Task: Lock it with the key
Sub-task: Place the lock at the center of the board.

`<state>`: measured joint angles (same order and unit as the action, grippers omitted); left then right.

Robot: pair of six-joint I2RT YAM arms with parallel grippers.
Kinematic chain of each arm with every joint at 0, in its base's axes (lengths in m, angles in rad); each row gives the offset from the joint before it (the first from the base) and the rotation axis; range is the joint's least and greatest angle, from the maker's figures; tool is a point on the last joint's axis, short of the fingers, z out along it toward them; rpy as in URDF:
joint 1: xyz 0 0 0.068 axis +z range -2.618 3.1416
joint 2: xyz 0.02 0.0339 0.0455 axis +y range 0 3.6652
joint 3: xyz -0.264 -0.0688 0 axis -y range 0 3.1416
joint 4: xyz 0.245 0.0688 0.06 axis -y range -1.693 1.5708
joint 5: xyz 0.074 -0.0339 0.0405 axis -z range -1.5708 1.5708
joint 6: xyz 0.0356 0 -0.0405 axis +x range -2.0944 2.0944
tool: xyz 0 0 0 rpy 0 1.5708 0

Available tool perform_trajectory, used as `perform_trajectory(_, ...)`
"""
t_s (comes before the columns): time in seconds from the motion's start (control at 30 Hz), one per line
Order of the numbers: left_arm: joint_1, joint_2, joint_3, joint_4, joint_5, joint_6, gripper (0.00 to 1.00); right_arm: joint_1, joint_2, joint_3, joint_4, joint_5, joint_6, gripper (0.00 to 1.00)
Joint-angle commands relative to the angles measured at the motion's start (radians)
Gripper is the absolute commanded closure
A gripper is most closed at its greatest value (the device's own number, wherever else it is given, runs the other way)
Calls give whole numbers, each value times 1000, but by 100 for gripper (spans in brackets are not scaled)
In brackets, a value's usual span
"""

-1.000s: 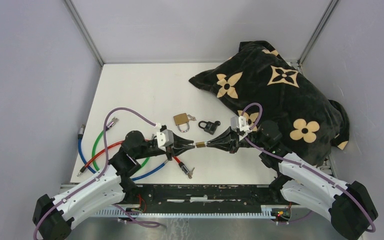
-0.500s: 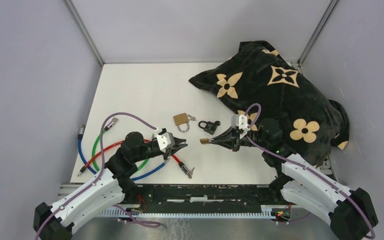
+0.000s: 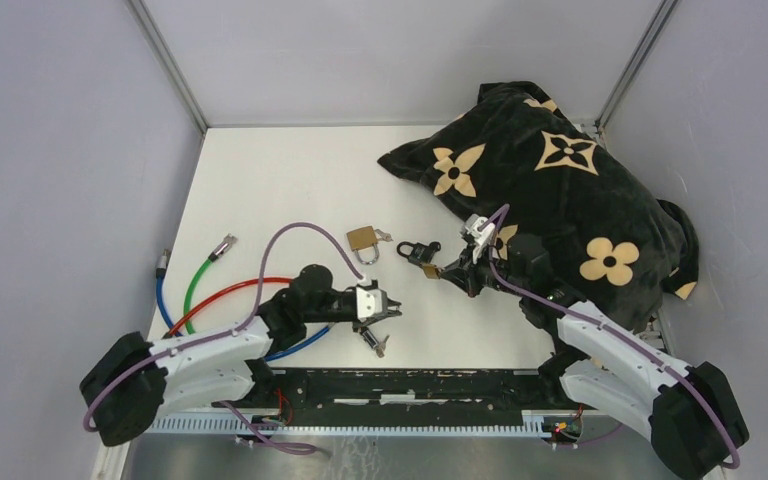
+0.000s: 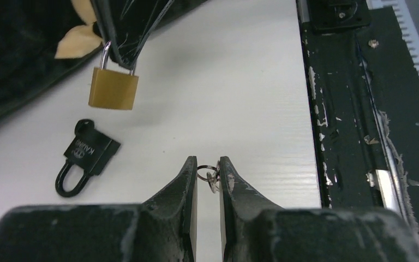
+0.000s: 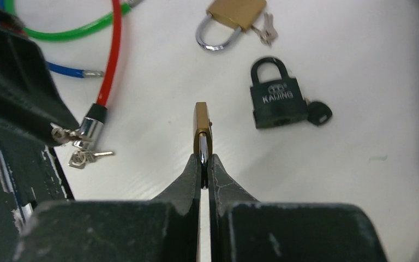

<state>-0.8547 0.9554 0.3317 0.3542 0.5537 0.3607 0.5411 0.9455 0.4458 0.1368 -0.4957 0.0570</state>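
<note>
The key (image 4: 213, 179), on a small ring, is pinched between the tips of the left fingers (image 4: 188, 188). They are closed on it with only a thin gap, low in the centre of the left wrist view. The brass lock (image 5: 202, 131) it belongs with is apart from it. The right fingers (image 5: 192, 176) are clamped on its shackle, pressed nearly together, and the body points away from them in the middle of the right wrist view. From the left wrist, that lock hangs body-down in the upper left of the frame.

In the top view the left fingers lie below and left of the right fingers, near the frame's centre, with bare white tabletop (image 3: 280, 190) between them.

Just beyond the held lock lies a black lock (image 3: 415, 250), flat on the tabletop with a black-headed key at its base. A second brass lock (image 3: 363, 240) lies to its left, small keys beside it.

Below the left fingers, the metal end of a red cable (image 3: 230, 293) rests on the tabletop with a bunch of keys (image 5: 84, 158) touching it. A green cable (image 3: 195, 285) and a blue cable (image 3: 160, 300) curve along the left side. A black cushion (image 3: 560, 190) with tan flowers fills the upper right.
</note>
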Motion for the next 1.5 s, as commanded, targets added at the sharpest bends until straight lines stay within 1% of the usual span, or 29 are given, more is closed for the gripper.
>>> perform_trajectory(0.0, -79, 151, 41, 228, -33, 185, 98, -22, -5, -69, -7, 147, 82, 100)
perform_trajectory(0.1, -118, 262, 85, 265, -68, 283, 98, -28, -4, -156, 69, 172, 152, 100)
perform_trajectory(0.2, -132, 367, 134, 271, -76, 361, 98, -28, 7, -234, 160, 171, 218, 100)
perform_trajectory(0.33, -151, 468, 169, 273, -62, 460, 98, -28, 22, -283, 174, 197, 242, 100)
perform_trajectory(0.47, -175, 528, 201, 247, -38, 505, 98, -28, 20, -319, 190, 200, 262, 99)
perform_trajectory(0.67, -225, 609, 201, 258, 1, 611, 98, -28, -22, -326, 145, 235, 265, 71)
perform_trajectory(0.77, -245, 637, 201, 262, 21, 651, 98, -28, -49, -335, 122, 247, 265, 67)
perform_trajectory(0.9, -264, 664, 210, 261, 41, 698, 97, -28, -81, -353, 102, 255, 270, 63)
perform_trajectory(0.93, -268, 670, 214, 261, 46, 707, 93, -27, -91, -355, 96, 256, 271, 62)
perform_trajectory(1.0, -274, 678, 223, 262, 51, 721, 77, -27, -112, -352, 81, 258, 269, 61)
perform_trajectory(1.07, -283, 685, 231, 260, 55, 731, 59, -28, -133, -346, 59, 266, 262, 60)
perform_trajectory(1.13, -291, 683, 236, 261, 56, 739, 45, -28, -156, -337, 34, 273, 251, 60)
perform_trajectory(1.23, -296, 662, 237, 270, 46, 727, 33, -27, -182, -318, 0, 275, 232, 59)
perform_trajectory(1.33, -300, 615, 233, 284, 9, 674, 23, -28, -201, -293, -34, 272, 210, 59)
perform_trajectory(1.43, -302, 539, 216, 282, -69, 604, 4, -27, -212, -258, -63, 266, 179, 58)
perform_trajectory(1.47, -302, 510, 206, 279, -106, 579, 1, -28, -212, -247, -69, 255, 164, 58)
